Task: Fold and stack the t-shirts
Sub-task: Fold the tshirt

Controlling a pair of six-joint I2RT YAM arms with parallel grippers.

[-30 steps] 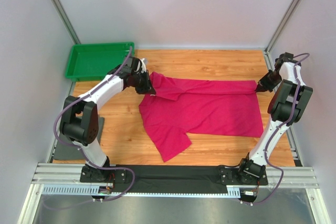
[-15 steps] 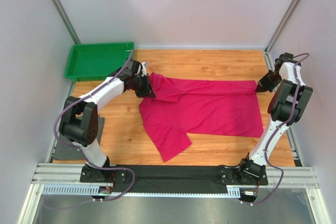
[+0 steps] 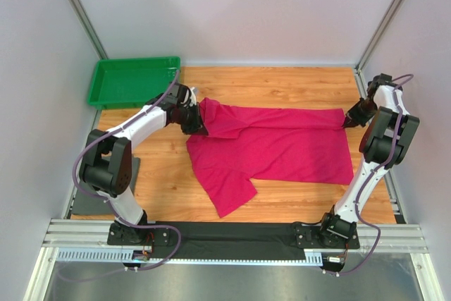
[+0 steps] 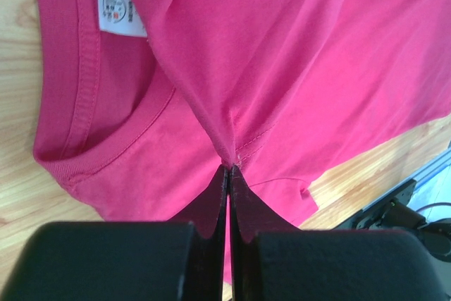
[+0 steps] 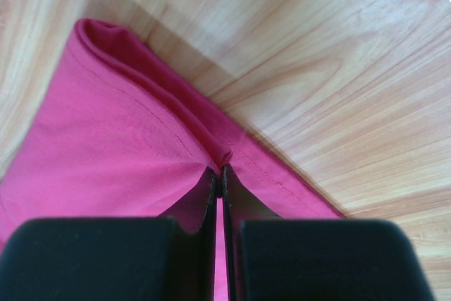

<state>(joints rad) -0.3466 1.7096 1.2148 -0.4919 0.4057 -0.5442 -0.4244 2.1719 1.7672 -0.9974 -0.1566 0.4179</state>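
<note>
One magenta t-shirt lies across the wooden table, collar end to the left, with one sleeve pointing toward the near edge. My left gripper is shut on a pinch of the t-shirt near its shoulder seam, beside the round collar and its white label. At the far right corner my right gripper is shut on the hem corner of the t-shirt. The far long edge of the fabric is pulled into a taut fold between the two grippers.
A green plastic tray stands at the far left corner, close behind my left arm. Grey walls close in left, right and behind. Bare wood shows beyond the shirt. A black mat runs along the near edge between the arm bases.
My left gripper has drawn its pinch of the shirt a little toward the near side. The right gripper shifted very slightly inward.
</note>
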